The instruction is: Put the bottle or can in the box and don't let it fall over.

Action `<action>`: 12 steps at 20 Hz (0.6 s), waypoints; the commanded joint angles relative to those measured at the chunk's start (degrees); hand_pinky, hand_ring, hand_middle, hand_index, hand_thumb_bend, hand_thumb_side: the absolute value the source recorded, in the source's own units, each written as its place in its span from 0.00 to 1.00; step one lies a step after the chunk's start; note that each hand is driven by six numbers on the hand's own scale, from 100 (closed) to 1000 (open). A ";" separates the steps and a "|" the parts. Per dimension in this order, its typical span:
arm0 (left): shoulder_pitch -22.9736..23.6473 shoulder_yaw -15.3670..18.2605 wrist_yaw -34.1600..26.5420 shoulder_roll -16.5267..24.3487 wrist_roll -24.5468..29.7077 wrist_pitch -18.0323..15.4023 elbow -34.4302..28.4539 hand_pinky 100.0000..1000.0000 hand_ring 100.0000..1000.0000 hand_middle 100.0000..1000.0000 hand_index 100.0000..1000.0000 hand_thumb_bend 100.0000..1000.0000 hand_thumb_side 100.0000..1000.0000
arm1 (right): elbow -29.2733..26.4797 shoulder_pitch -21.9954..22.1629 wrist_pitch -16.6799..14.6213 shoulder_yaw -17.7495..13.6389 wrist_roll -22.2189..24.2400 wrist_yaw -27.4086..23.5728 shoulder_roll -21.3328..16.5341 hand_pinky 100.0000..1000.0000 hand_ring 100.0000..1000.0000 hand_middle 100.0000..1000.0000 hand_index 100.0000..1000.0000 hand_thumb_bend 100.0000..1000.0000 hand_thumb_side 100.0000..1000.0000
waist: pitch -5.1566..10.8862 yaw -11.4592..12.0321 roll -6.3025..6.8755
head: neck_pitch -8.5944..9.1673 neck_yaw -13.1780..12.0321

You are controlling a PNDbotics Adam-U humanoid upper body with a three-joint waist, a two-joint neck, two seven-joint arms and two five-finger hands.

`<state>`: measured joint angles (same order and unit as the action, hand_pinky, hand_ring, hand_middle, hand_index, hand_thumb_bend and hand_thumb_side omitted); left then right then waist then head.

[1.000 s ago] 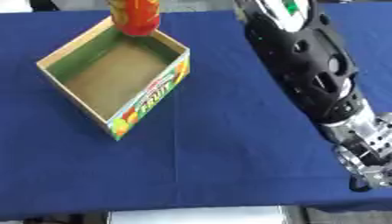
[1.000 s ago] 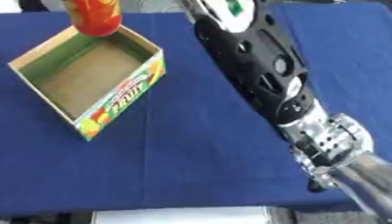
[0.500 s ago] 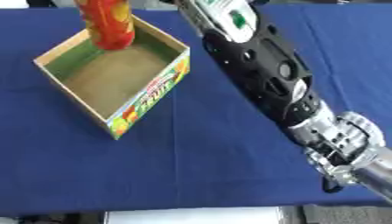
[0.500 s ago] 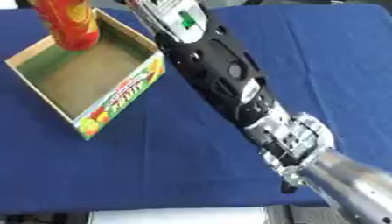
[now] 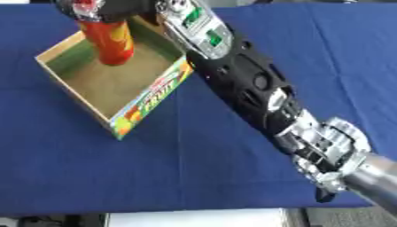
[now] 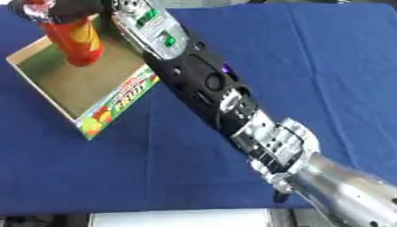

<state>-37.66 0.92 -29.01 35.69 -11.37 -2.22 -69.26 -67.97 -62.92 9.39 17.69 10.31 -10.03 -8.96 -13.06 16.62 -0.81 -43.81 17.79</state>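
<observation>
- My right hand [image 5: 105, 8] grips the orange bottle [image 5: 107, 41] by its top, above the box [image 5: 147, 99].
- Next: settle it upright on the box floor, then release.

one bottle [image 5: 107, 42], one box [image 5: 74, 95], one hand [image 5: 108, 8], one blue table [image 5: 232, 177]

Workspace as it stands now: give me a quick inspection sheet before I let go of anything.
Surface: table under a blue cloth, lying flat.
Job's things: red and orange bottle held upright above the open cardboard box, near its far corner.
Clutter: nothing seen.
Hands: right hand curled over the bottle's top, arm reaching across from the lower right; left hand not in view.
Cables: nothing seen.
Surroundings: pale floor beyond the near table edge.
</observation>
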 commanded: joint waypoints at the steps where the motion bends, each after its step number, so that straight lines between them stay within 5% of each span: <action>1: -1.23 0.44 -0.16 1.28 0.13 -0.02 -0.95 0.73 0.92 0.90 0.89 0.49 1.00 | 0.56 -0.99 -1.27 -0.19 0.21 0.83 0.30 0.86 0.95 0.95 0.47 0.10 0.00 | 0.73 0.19 0.37 | -0.31 0.19; 2: -1.23 0.42 -0.14 1.28 0.15 -0.01 -0.95 0.73 0.92 0.90 0.89 0.49 1.00 | 0.78 -0.95 -1.61 -0.09 0.60 1.00 0.36 0.87 0.97 0.97 0.53 0.13 0.00 | 0.70 0.19 0.36 | -0.31 0.16; 3: -1.23 0.43 -0.13 1.29 0.15 -0.01 -0.95 0.73 0.92 0.90 0.89 0.49 1.00 | 0.95 -0.93 -1.94 -0.06 0.95 1.24 0.37 0.87 0.98 1.00 0.77 0.21 0.00 | 0.68 0.18 0.35 | -0.31 0.12; 5: -1.24 0.46 -0.13 1.34 0.15 -0.03 -0.94 0.73 0.92 0.90 0.89 0.49 1.00 | 1.16 -0.96 -2.69 -0.06 1.43 2.21 0.29 0.90 1.00 1.00 0.95 0.29 0.00 | 0.66 0.11 0.32 | -0.31 0.00; 12: -1.13 0.45 -0.08 1.42 0.19 -0.06 -0.91 0.73 0.92 0.90 0.89 0.49 1.00 | 1.21 -1.07 -3.91 -0.31 3.57 7.63 0.06 0.93 1.00 1.00 0.98 0.25 0.18 | 0.72 -0.21 0.35 | -0.31 -0.25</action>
<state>-37.79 0.92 -29.02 35.68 -11.36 -2.22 -69.27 -66.22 -62.57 5.79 17.85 13.44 -3.44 -8.46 -13.16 16.35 -0.84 -43.81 17.71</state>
